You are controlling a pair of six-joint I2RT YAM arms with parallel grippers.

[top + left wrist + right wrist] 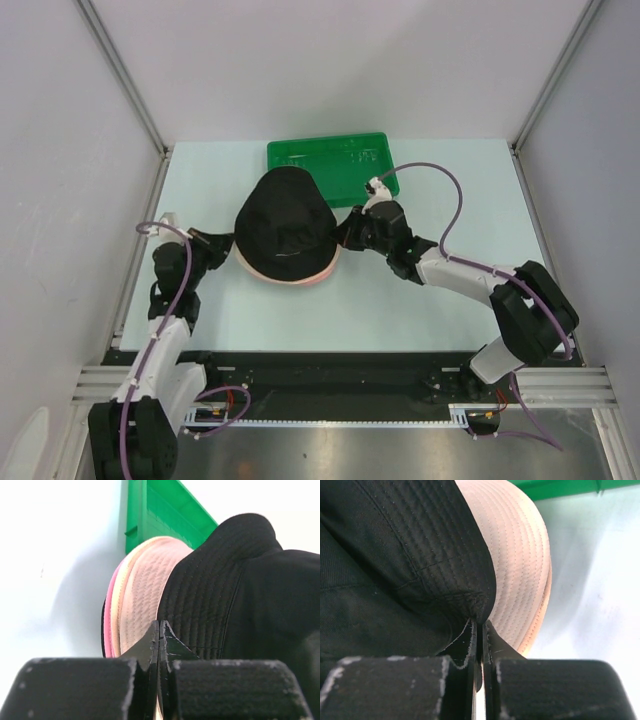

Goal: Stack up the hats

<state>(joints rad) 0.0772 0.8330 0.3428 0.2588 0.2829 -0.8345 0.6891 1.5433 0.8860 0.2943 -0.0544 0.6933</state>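
At table (450, 180) centre, just in front of the green tray (330, 155), the black hat (285, 215) sits crown-up on top of the paler hats, whose rims show only as a thin crescent along its near edge. Left gripper (222, 243) is raised at the stack's left side; right gripper (347, 230) lies at its right side, so the two arms flank the hats. Left wrist view: the left gripper (160, 630) has its jaws pressed together, tips meeting where the brim of the black hat (240, 580) overlaps the beige hat (145, 590); whether fabric is caught between them cannot be told. Beneath the beige brim the edge of the pink hat (109, 615) shows, with the tray (160, 515) behind. Right wrist view: the right gripper (479, 627) has its jaws closed on the brim edge of the black hat (395, 555), the stitched hem entering between the tips; the beige hat (520, 555) lies just beside and under it, the tray (560, 487) beyond.
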